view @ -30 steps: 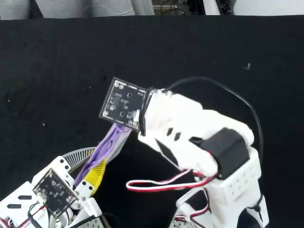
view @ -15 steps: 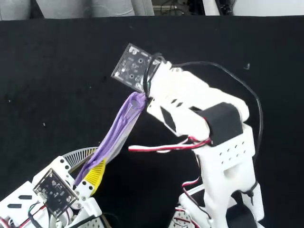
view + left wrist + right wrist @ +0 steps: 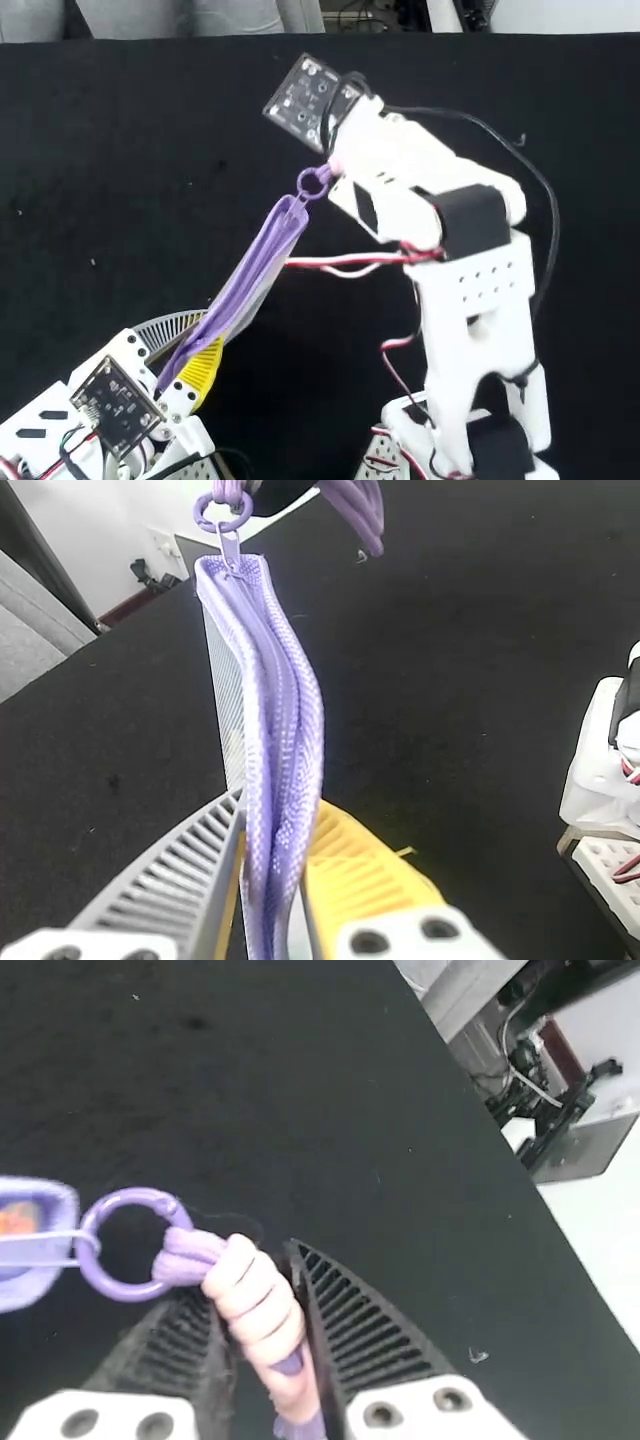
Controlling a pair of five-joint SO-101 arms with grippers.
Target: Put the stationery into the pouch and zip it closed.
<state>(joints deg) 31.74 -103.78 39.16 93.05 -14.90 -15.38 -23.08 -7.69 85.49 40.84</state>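
Right pincer (image 3: 245, 1272) has pulled away, clamped on the pull-cord (image 3: 252, 1300); pouch (image 3: 250, 277) stretches lengthwise toward it, clamped in left pincer (image 3: 277, 815).

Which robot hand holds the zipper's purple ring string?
The right hand, black-fingered, pinches the pale cord on the purple ring; the grey-and-yellow left hand grips the purple fabric pouch.

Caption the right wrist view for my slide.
Right gripper shut on the purple cord looped through the zipper ring of the pouch.
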